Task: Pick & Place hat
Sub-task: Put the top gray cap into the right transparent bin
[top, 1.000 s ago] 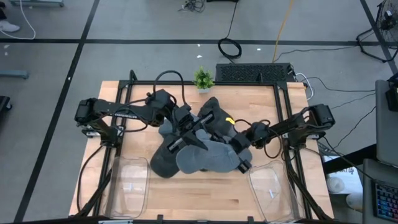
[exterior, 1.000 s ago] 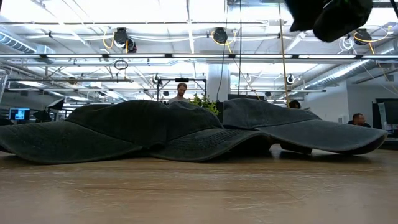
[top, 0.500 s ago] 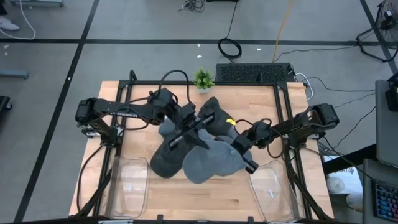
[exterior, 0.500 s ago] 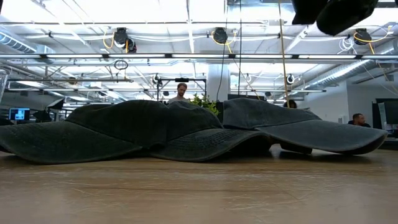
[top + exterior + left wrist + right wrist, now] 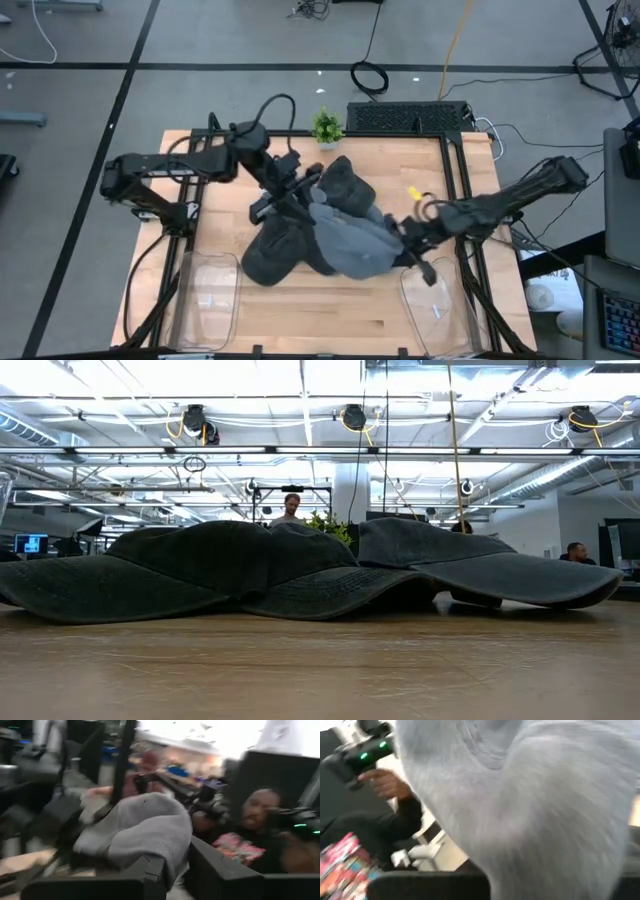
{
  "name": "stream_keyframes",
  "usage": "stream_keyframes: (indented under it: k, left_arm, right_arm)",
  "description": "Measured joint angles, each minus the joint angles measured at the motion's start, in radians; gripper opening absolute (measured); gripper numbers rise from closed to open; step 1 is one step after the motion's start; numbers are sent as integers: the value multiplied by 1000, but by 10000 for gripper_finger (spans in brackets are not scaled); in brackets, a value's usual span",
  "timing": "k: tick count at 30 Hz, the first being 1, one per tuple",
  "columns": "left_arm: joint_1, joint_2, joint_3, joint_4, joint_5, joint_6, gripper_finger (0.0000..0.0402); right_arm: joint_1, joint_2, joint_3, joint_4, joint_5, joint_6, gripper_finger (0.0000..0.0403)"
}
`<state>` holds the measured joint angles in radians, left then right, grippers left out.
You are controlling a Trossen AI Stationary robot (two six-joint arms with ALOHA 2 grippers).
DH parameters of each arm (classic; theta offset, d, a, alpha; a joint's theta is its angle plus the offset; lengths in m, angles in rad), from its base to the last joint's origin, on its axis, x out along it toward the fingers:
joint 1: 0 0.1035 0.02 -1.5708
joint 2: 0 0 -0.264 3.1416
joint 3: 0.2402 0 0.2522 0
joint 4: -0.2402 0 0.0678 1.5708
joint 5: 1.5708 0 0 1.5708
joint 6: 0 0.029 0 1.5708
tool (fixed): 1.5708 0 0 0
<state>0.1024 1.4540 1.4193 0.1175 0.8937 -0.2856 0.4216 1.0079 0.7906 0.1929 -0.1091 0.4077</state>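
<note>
A light grey hat (image 5: 348,238) hangs in the air between my two grippers, above the middle of the table. My left gripper (image 5: 290,197) is opening on its far-left part and my right gripper (image 5: 415,250) is shut on its right part. The hat fills the right wrist view (image 5: 520,795) and shows in the left wrist view (image 5: 145,827). Darker hats lie on the table beneath: one at the near left (image 5: 270,258), one at the far side (image 5: 345,178). They also show in the low view (image 5: 230,565), overlapping each other; neither gripper shows there. My left gripper is letting go of the grey hat's far-left edge (image 5: 170,865), coming from the table's left side. The hat stretches away from the fingers, lifted clear of the table. My right gripper holds the hat's right part (image 5: 400,240) from the table's right side. The hat itself hides the place of contact in the right wrist view.
Two clear bins stand at the near edge, one left (image 5: 205,300) and one right (image 5: 435,300). A small green plant (image 5: 325,127) stands at the far edge. A small yellow thing (image 5: 413,192) hangs on the right arm. A person (image 5: 255,820) shows beyond the table.
Both grippers have moved with the grey hat, out of the top of the low view. The left one has gone toward the far edge, the right one toward the right edge. The hat has gone to the right, clear of the dark hats, which have stayed in place.
</note>
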Motion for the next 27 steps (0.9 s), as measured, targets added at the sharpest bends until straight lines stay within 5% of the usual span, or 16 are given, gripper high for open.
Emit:
stream_keyframes:
  k: [3,9,20,27]
  left_arm:
    - [0,-43,0,-148,-119,77,76]
    - [-3,-83,4,-242,-236,135,76]
    - [-3,-75,-2,-241,-248,129,76]
    - [-3,-77,-1,-273,-250,135,76]
  right_arm:
    - [105,-94,1,-154,147,97,1]
    - [340,-181,-6,-424,242,292,0]
    - [697,-201,-5,-527,292,457,0]
    - [833,-135,-4,-657,489,663,0]
